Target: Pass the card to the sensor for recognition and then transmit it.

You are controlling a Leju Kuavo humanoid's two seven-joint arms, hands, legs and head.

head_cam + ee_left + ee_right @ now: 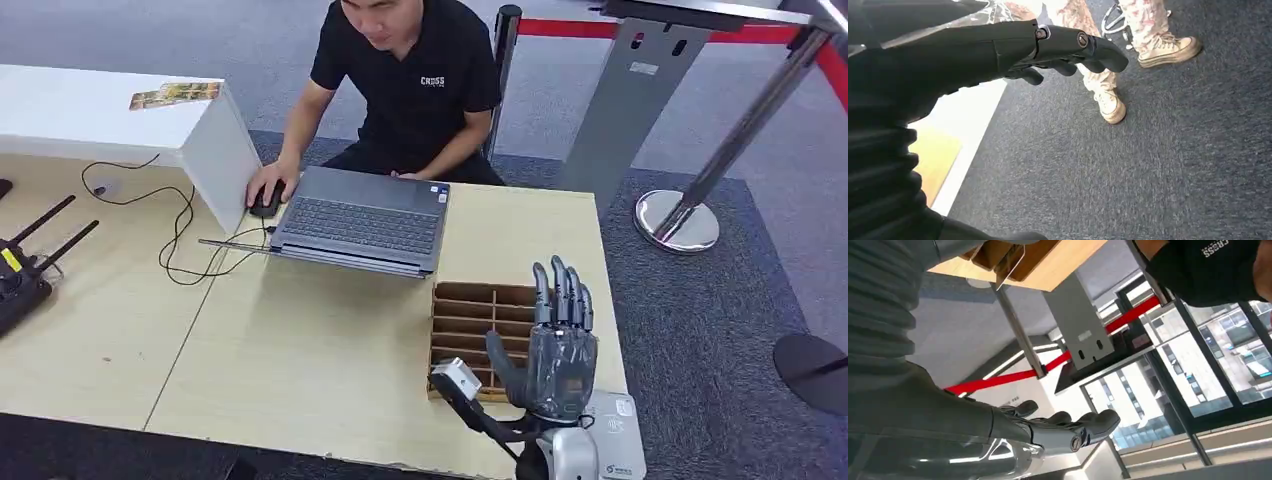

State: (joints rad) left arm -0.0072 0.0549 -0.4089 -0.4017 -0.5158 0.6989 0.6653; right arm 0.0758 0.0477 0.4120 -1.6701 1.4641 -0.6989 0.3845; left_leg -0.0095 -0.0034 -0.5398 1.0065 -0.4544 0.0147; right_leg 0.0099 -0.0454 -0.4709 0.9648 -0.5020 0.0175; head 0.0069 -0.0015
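The right hand (556, 345) hangs above the near edge of the table (300, 350) with its fingers straight and apart, palm away from the camera, and it holds nothing. Just to the left of the hand sits the slotted wooden card holder (478, 318); the hand partly covers its right side, and the pictures do not let me make out any card in its slots, so I cannot tell where the card is. That is the first risk: reaching in blind, the fingers may close on a divider, or tip the light holder toward the laptop (362, 220) just past it. Below the wrist, at the table's corner, lies the white card sensor (615, 425), very near the edge; a sweep of the forearm could push it off. A small white box on a dark stalk (458, 378) stands beside the thumb and may catch as the hand turns. The person (410, 80) seated across the table has a hand on the mouse (266, 200), well clear of the holder. The left hand (1048, 50) hangs low over the carpet (1148, 165), fingers open and extended, empty, near somebody's shoes (1168, 47).
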